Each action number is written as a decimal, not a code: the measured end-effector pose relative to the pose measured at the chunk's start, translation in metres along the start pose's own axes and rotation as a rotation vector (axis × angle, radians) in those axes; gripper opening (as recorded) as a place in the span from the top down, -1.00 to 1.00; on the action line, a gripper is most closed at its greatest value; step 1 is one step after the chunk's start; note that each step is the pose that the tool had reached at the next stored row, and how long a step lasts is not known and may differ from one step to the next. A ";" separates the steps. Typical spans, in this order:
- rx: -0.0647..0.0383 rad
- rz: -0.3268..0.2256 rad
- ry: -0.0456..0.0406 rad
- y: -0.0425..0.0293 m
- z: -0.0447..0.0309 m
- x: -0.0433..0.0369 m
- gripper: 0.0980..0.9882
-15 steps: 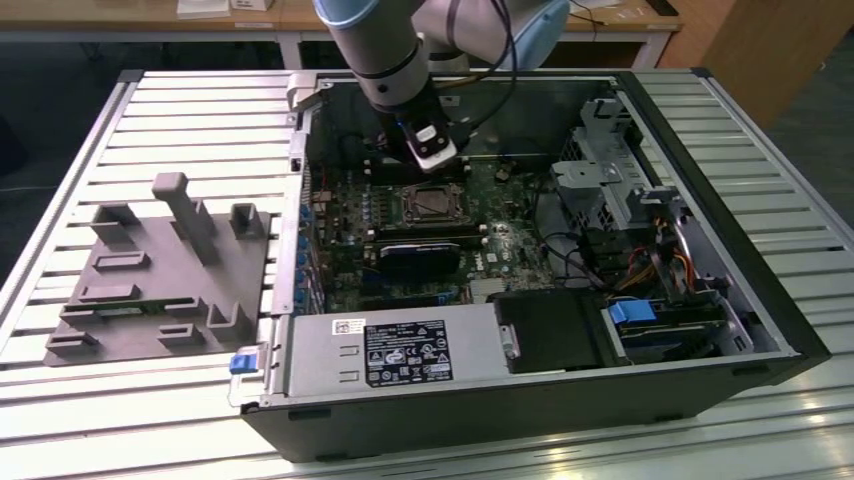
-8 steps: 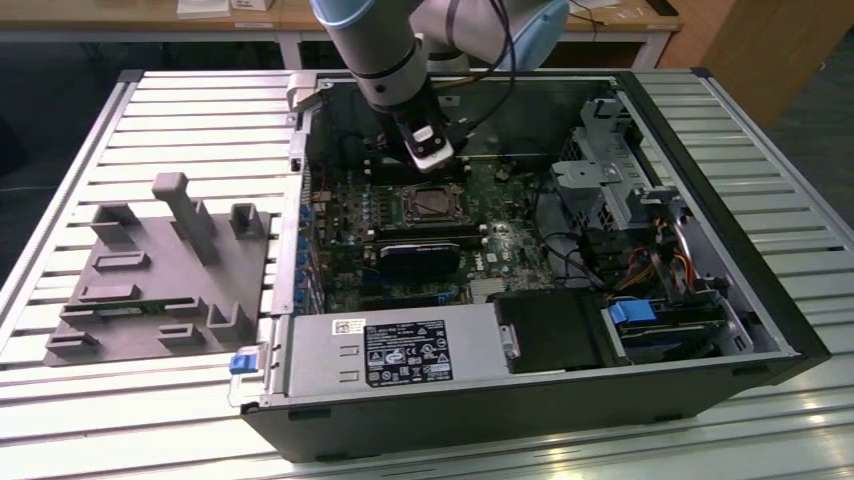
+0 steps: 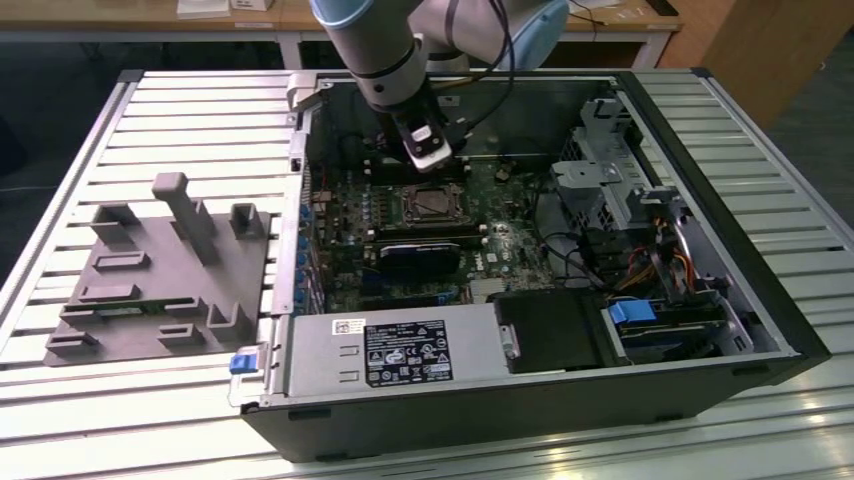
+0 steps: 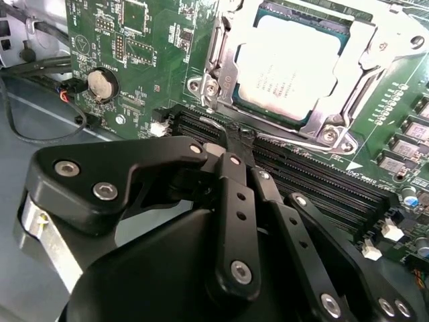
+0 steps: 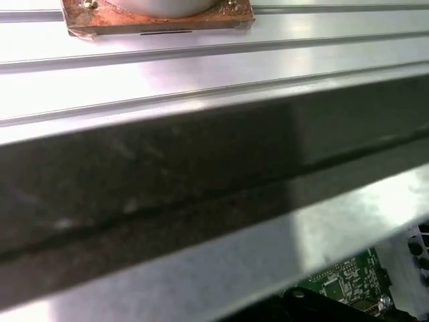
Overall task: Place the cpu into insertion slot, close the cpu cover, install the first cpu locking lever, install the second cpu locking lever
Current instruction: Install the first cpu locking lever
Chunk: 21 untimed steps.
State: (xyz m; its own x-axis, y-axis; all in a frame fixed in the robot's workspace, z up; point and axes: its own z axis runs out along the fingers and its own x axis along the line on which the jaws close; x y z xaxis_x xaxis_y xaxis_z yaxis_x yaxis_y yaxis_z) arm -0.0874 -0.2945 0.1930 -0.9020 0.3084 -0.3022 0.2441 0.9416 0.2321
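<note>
Closest in the second wrist view is the end effector [image 4: 234, 141], its black linkage arms drawn in so the fingertips [image 4: 231, 157] come together. They rest at a thin wire lever [image 4: 295, 141] that runs along the near edge of the socket. I cannot tell whether the wire is actually pinched between them. Just past the tips lie the long black memory slots [image 4: 315, 171]. Beyond those sits the cpu [image 4: 289, 67], seated flat in the insertion slot [image 3: 430, 204]. The cpu cover [image 4: 371, 41] is down over it, and the chip's pale metal top shows through the square window. To one side, a round coin battery [image 4: 102, 84] sits on the green motherboard [image 4: 161, 40].

In the exterior view, the arm reaches down into the open computer case [image 3: 694, 330] and holds the end effector just beyond the socket. The case lies on a slatted metal worktop [image 3: 174, 110]. A grey moulded fixture [image 3: 160, 270] stands close beside it, toward the exterior view's left.
</note>
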 end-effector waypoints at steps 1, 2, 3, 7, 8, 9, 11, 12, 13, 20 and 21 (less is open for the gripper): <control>0.002 0.001 -0.0009 -0.0001 0.0002 0.0001 0.99; 0.003 0.002 -0.0019 -0.0001 0.0004 0.0001 0.99; 0.004 0.003 -0.0026 -0.0002 0.0005 0.0002 0.99; 0.006 0.008 -0.0042 -0.0003 0.0010 0.0003 0.99; 0.006 0.009 -0.0045 -0.0003 0.0011 0.0004 0.99; 0.007 0.010 -0.0048 -0.0003 0.0012 0.0004 0.99; 0.007 0.012 -0.0055 -0.0004 0.0016 0.0005 0.99; 0.007 0.013 -0.0059 -0.0005 0.0018 0.0006 0.99; 0.008 0.014 -0.0064 -0.0005 0.0021 0.0007 0.99; 0.010 0.021 -0.0094 -0.0010 0.0039 0.0013 0.99; 0.010 0.022 -0.0099 -0.0011 0.0042 0.0014 0.99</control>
State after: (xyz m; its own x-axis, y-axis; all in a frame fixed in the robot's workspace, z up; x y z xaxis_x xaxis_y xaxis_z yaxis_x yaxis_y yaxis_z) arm -0.0874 -0.2945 0.1885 -0.8927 0.3306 -0.3062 0.2678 0.9357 0.2295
